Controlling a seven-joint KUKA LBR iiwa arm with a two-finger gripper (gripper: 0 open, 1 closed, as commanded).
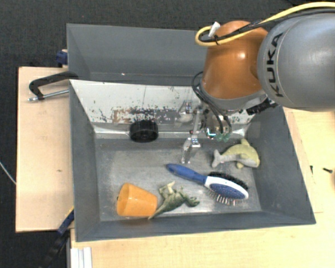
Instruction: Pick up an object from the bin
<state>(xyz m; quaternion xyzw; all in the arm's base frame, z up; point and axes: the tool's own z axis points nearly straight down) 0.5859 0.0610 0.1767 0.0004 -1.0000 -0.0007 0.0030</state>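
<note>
Camera view: blue-and-white hairbrush (pixel 210 181) lies flat on the bin (pixel 84 166) floor, right of middle. Its blue handle points up-left, so the handle end sits just below the claw (pixel 190 149); by nearness it's the likeliest pick. Claw hangs low near the back wall. Can't tell how far open it is; nothing seen in it. Pale yellow soft toy (pixel 238 155) is near its right. Farther out, lying loose: green toy dinosaur (pixel 176 197), orange cup (pixel 135 200) on its side, black wheel (pixel 143 131) by the back wall.
</note>
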